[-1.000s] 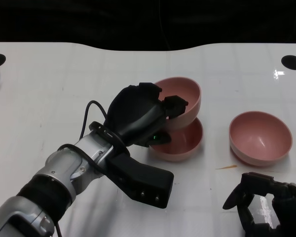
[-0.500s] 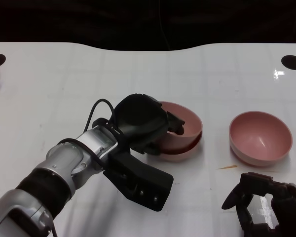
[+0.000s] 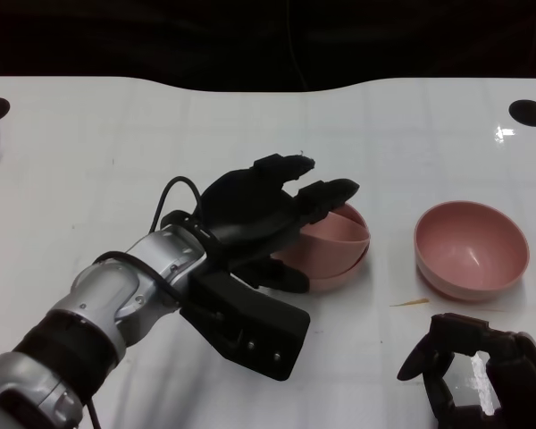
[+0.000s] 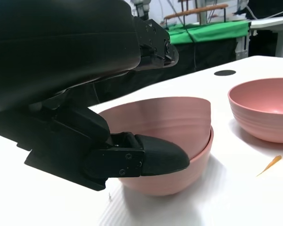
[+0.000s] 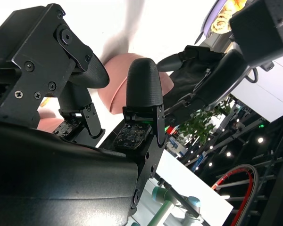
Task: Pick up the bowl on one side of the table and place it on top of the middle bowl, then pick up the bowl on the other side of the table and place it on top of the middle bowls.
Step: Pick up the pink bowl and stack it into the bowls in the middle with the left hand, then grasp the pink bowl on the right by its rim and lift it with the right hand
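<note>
A: Where does the stacking stand?

B: One pink bowl (image 3: 335, 234) sits nested in the middle bowl (image 3: 339, 273) at the centre of the worktop (image 3: 116, 134). In the left wrist view the upper one lies a little tilted, its rim higher on one side. The other side bowl (image 3: 471, 248) rests alone, well apart to the right of the stack.

A: And the left hand (image 3: 259, 214)?

B: Fingers spread and holding nothing. It hovers over the near-left edge of the stack; the left wrist view shows a fingertip (image 4: 160, 157) just beside the outer wall of the stack, whether touching I cannot tell.

A: So the step in hand is clearing that hand away?

B: I judge so. It should lift up and back toward the robot, not sweep sideways, because a finger dragging the tilted rim could tip the top bowl out or slide the stack.

A: The right hand (image 3: 473, 380)?

B: Low at the near-right edge of the worktop, near the lone bowl, with nothing in it. Its fingers are apart in the right wrist view.

A: How should it take that bowl?

B: Pinch the rim with the fingers inside and the thumb outside, lift above the stack's high edge, then lower centred. There is a small orange sliver (image 3: 411, 303) on the worktop between them; it looks harmless.
</note>
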You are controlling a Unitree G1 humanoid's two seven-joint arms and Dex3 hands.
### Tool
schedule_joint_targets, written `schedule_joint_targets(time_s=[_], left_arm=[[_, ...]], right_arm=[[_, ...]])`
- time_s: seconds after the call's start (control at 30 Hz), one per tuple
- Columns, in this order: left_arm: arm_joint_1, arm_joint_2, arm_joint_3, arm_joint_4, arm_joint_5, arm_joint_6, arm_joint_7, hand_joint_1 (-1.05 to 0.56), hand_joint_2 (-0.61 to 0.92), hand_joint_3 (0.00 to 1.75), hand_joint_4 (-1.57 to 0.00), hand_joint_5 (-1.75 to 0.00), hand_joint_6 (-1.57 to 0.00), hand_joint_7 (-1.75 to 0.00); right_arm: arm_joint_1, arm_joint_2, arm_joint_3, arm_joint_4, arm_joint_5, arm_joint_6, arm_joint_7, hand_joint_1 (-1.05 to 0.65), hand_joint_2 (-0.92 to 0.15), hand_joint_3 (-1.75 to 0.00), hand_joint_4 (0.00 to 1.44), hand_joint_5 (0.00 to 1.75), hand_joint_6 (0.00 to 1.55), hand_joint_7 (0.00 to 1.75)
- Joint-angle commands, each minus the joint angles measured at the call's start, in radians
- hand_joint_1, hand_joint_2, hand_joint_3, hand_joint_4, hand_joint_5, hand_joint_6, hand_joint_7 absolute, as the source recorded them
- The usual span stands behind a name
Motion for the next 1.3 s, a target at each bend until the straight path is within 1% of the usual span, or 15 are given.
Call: schedule_joint_targets(time_s=[0.03,0.3,0.43,0.53,0.67,0.7,0.77,0.87,0.93,0.97,1.0,1.03,1.07,1.17,1.3], left_arm=[[0.036,0.038,0.035,-0.056,-0.04,0.003,-0.048,-0.94,0.92,0.59,0.0,-0.02,-0.02,0.0],[0.08,0.064,0.065,-0.129,-0.068,0.012,-0.087,-0.93,0.92,0.57,0.0,-0.01,-0.02,0.0],[0.272,0.156,0.196,-0.302,-0.174,-0.076,-0.019,-0.86,0.92,0.45,-0.04,-0.04,-0.06,-0.02],[0.34,0.176,0.24,-0.352,-0.203,-0.115,-0.005,-0.82,0.92,0.42,-0.05,-0.05,-0.08,-0.03],[0.36,0.174,0.26,-0.368,-0.208,-0.126,-0.014,-0.8,0.92,0.41,-0.05,-0.06,-0.08,-0.03],[0.397,0.181,0.285,-0.372,-0.223,-0.166,0.031,-0.8,0.92,0.41,-0.05,-0.06,-0.08,-0.03],[0.451,0.184,0.325,-0.368,-0.247,-0.234,0.1,-0.73,0.92,0.36,-0.14,-0.12,-0.16,-0.07],[0.476,0.175,0.352,-0.338,-0.26,-0.3,0.152,-0.68,0.92,0.33,-0.22,-0.18,-0.23,-0.1],[0.478,0.171,0.36,-0.326,-0.257,-0.318,0.161,-0.67,0.92,0.32,-0.23,-0.2,-0.24,-0.1],[0.502,0.159,0.377,-0.299,-0.281,-0.363,0.198,-0.67,0.92,0.32,-0.23,-0.21,-0.24,-0.1],[0.523,0.148,0.394,-0.274,-0.302,-0.405,0.229,-0.6,0.92,0.31,-0.25,-0.47,-0.33,-0.16],[0.536,0.139,0.407,-0.254,-0.316,-0.437,0.251,-0.57,0.92,0.31,-0.23,-0.69,-0.36,-0.21],[0.542,0.134,0.415,-0.239,-0.322,-0.46,0.264,-0.54,0.92,0.3,-0.2,-0.84,-0.38,-0.25],[0.554,0.103,0.437,-0.186,-0.378,-0.538,0.272,-0.45,0.92,0.23,-0.28,-1.02,-0.46,-0.35],[0.579,0.058,0.453,-0.141,-0.501,-0.591,0.221,-0.35,0.92,0.19,-0.41,-1.12,-0.59,-0.49]], right_arm=[[0.001,-0.006,-0.009,-0.012,0.005,0.002,-0.011,0.08,-0.15,-1.58,0.86,1.59,0.91,1.17],[0.002,-0.008,-0.009,-0.016,-0.005,0.004,-0.017,0.08,-0.14,-1.58,0.86,1.58,0.91,1.17],[0.003,-0.009,-0.01,-0.016,0.001,0.012,-0.015,0.05,-0.15,-1.58,0.85,1.59,0.9,1.18],[0.001,-0.01,-0.009,-0.016,0.004,0.011,-0.014,0.05,-0.15,-1.58,0.85,1.59,0.9,1.18],[0.0,-0.01,-0.009,-0.015,0.004,0.011,-0.014,0.06,-0.14,-1.59,0.85,1.59,0.9,1.18],[-0.001,-0.009,-0.008,-0.015,0.008,0.011,-0.012,0.06,-0.14,-1.59,0.85,1.59,0.9,1.18],[-0.003,-0.008,-0.006,-0.014,0.01,0.01,-0.012,0.07,-0.14,-1.59,0.85,1.59,0.9,1.18],[-0.004,-0.007,-0.007,-0.014,0.01,0.009,-0.013,0.08,-0.14,-1.59,0.85,1.59,0.9,1.18],[-0.004,-0.007,-0.007,-0.014,0.01,0.009,-0.013,0.08,-0.14,-1.59,0.85,1.59,0.91,1.18],[-0.006,-0.007,-0.006,-0.01,0.012,0.006,-0.013,0.08,-0.14,-1.59,0.85,1.59,0.91,1.18],[-0.007,-0.007,-0.006,-0.008,0.014,0.004,-0.013,0.08,-0.14,-1.58,0.85,1.59,0.9,1.18],[-0.009,-0.007,-0.005,-0.006,0.015,0.003,-0.012,0.08,-0.15,-1.58,0.85,1.59,0.9,1.18],[-0.009,-0.007,-0.005,-0.005,0.016,0.003,-0.012,0.08,-0.15,-1.58,0.85,1.59,0.9,1.18],[-0.007,-0.006,-0.007,-0.009,0.011,0.007,-0.016,0.08,-0.15,-1.58,0.85,1.59,0.9,1.19],[-0.011,-0.007,-0.005,-0.002,0.018,0.002,-0.012,0.09,-0.14,-1.59,0.85,1.59,0.9,1.19]])
